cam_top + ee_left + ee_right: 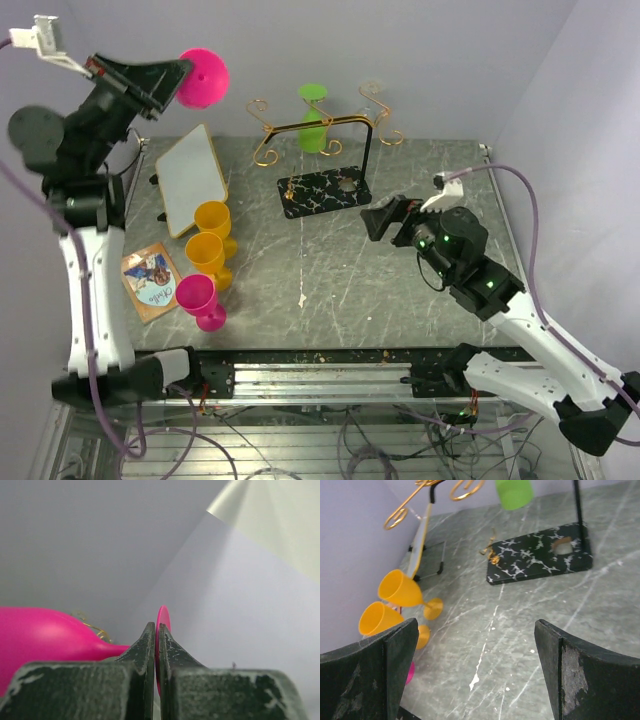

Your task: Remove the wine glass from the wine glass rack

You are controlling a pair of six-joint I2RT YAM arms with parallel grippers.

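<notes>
- L gripper [183, 70] raised high, jaws pinched on foot of bright pink plastic wine glass [204, 78].
- R gripper [380, 217] jaws wide apart, nr gold-wire wine glass rack [322, 192] w/ black marble-look base.

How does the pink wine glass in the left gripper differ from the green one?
Pose: the pink plastic wine glass lies sideways; the green plastic wine glass hangs upside down. Support: pink is clamped by its foot in the left gripper, green hooks on the gold wire rack. Both are stemmed.
</notes>
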